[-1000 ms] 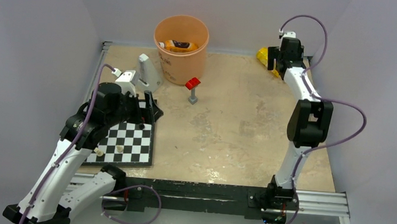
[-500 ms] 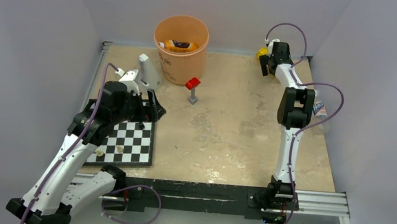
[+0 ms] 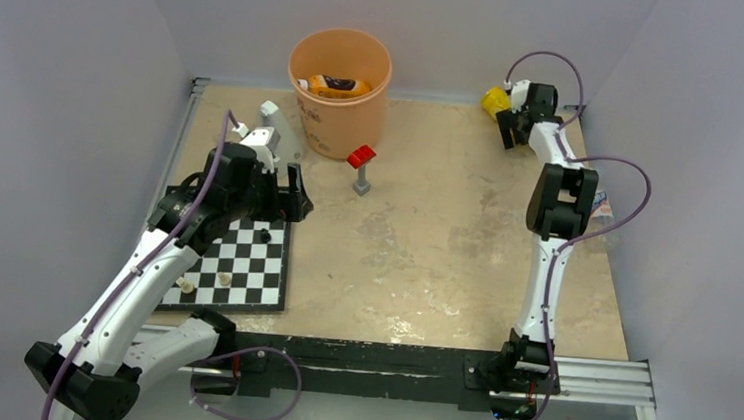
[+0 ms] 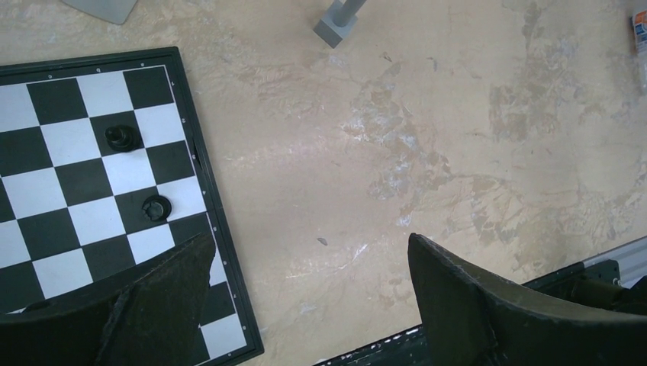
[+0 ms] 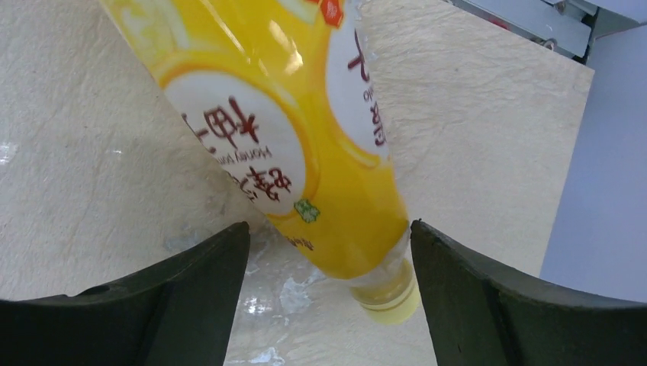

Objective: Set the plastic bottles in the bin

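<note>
Pale lavender walls enclose a worn beige tabletop [image 3: 447, 226], and at its far right corner a yellow plastic bottle [image 5: 290, 137] lies on its side. The right gripper [image 5: 328, 229] hangs over it with jaws spread, one finger close on either side of the neck end. An orange bin [image 3: 336, 117] stands at the far edge, well apart, with an orange-labelled bottle [image 3: 333, 86] inside. The left gripper [image 4: 310, 240] hovers, jaws wide and empty, over the chessboard [image 4: 76, 191] edge

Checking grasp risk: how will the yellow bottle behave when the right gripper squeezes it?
The yellow bottle lies on its side, so it may roll. Its glossy label looks slippery, and the plastic may dent in the right gripper.
</note>
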Action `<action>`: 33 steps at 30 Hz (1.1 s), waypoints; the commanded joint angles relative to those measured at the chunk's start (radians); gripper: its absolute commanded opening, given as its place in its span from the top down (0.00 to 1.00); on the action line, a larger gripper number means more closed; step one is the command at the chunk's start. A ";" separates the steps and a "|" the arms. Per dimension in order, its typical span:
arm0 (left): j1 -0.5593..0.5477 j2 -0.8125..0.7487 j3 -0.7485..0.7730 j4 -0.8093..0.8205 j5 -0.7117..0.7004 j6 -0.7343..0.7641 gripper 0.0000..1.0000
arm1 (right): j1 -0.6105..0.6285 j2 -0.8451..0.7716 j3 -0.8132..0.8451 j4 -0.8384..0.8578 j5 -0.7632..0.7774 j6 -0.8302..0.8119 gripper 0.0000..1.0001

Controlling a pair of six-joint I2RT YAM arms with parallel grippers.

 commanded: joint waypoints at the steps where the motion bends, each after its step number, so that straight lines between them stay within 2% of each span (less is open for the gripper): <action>1: 0.001 0.006 0.052 0.039 -0.040 0.005 0.00 | 0.003 -0.055 -0.017 -0.026 -0.152 -0.066 0.20; 4: 0.001 0.008 0.065 0.043 -0.041 0.002 0.00 | 0.002 -0.082 -0.031 -0.034 -0.185 -0.060 0.27; 10: 0.001 -0.018 0.073 0.043 -0.082 -0.016 0.00 | 0.004 -0.166 -0.116 -0.021 -0.212 -0.023 0.51; 14: 0.001 -0.052 0.072 0.034 -0.085 -0.039 0.00 | 0.011 -0.256 -0.241 0.001 -0.200 0.006 0.68; 16: 0.001 -0.071 0.071 0.028 -0.083 -0.054 0.00 | 0.014 -0.315 -0.313 0.011 -0.228 0.026 0.81; 18: 0.001 -0.088 0.072 0.018 -0.082 -0.073 0.00 | 0.015 -0.375 -0.369 0.002 -0.274 0.056 0.86; 23: 0.001 -0.054 0.173 -0.104 -0.098 -0.106 0.00 | 0.039 -0.605 -0.554 0.028 -0.286 0.155 0.89; 27: 0.003 -0.045 0.238 -0.110 -0.096 -0.207 0.00 | 0.093 -0.844 -0.769 0.092 -0.334 0.250 0.90; 31: 0.003 0.080 0.389 -0.130 0.108 -0.239 0.00 | 0.219 -1.082 -0.975 0.147 -0.343 0.321 0.90; 33: 0.003 0.121 0.414 -0.066 0.204 -0.292 0.00 | 0.321 -1.194 -1.055 0.178 -0.335 0.360 0.90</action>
